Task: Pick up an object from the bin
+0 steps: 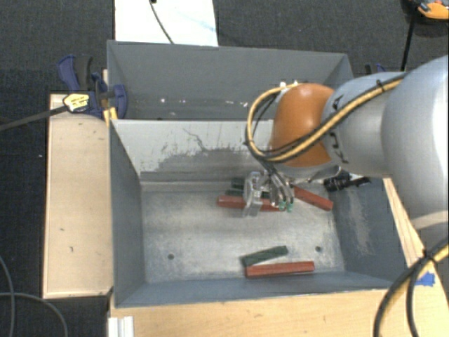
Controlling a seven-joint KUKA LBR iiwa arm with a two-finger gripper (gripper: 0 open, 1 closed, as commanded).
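Jaws over red stick (pixel 230 202) (rear of bin (pixel 182 244)); green stick (pixel 265 255) apart.

Bin floor (pixel 179 234) lies open at left, red stick (pixel 229 202) sits near the back wall (pixel 189 149), green bar (pixel 265 255) and red bar (pixel 280 268) block the front

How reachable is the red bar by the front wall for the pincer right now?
Probably yes. The pincer sits toward the bin's back, with bare floor between it and the red bar. The green bar right beside that bar and the near front wall could make the grasp tight.
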